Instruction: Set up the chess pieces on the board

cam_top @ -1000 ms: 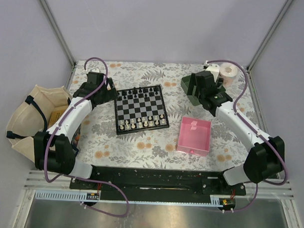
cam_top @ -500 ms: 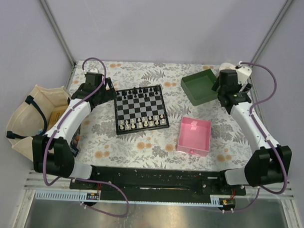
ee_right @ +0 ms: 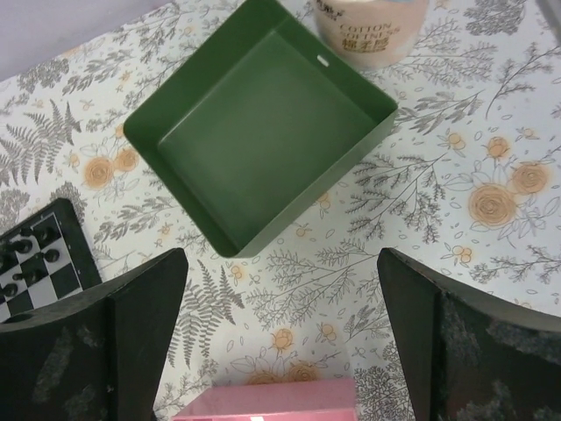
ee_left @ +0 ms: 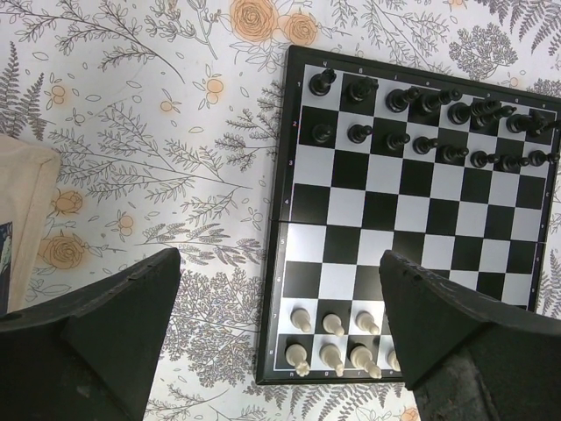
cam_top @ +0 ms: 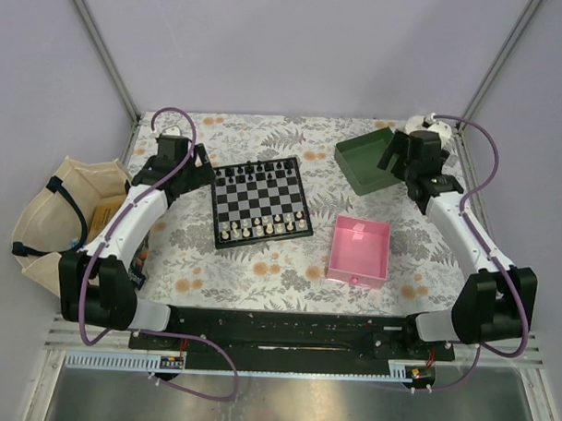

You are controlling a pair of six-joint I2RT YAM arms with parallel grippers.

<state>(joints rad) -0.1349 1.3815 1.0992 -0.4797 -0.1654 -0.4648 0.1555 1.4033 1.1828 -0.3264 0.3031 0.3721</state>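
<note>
**Right claw (ee_right: 280,263) swings off the empty green tray (ee_right: 254,132)**
It and the left claw (ee_left: 279,263) hang released; chess pieces (ee_left: 301,320) fill the board's (cam_top: 261,193) end rows, so the setup looks complete.

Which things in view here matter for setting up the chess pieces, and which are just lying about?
For the job: board, black chess pieces, cream-white chess pieces.
Lying about: green tray, pink tray, round tub, cloth bag.
</note>
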